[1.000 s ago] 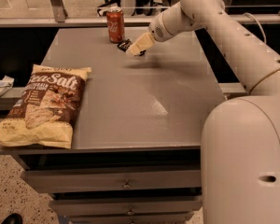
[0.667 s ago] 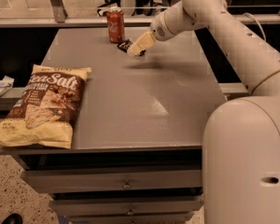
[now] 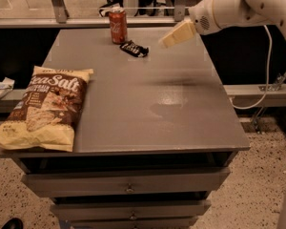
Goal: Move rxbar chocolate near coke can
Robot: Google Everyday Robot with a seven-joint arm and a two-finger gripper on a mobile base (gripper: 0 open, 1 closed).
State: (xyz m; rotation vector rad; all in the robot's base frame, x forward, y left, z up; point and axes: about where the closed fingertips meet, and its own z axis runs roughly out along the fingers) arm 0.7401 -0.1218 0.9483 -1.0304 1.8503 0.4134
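Observation:
The coke can (image 3: 117,26) stands upright near the far edge of the grey table (image 3: 148,94). The rxbar chocolate (image 3: 134,48), a small black-wrapped bar with white lettering, lies flat on the table just to the right and in front of the can, touching or almost touching it. My gripper (image 3: 169,38) hangs above the table to the right of the bar, raised clear of it and holding nothing that I can see.
A large yellow-and-brown chip bag (image 3: 46,107) lies at the table's left front. Drawers (image 3: 128,187) sit below the tabletop. A rail (image 3: 86,22) runs behind the table. My arm (image 3: 238,6) reaches in from the upper right.
My gripper has lifted up and moved right, away from the bar. The bar now lies uncovered on the table next to the can.

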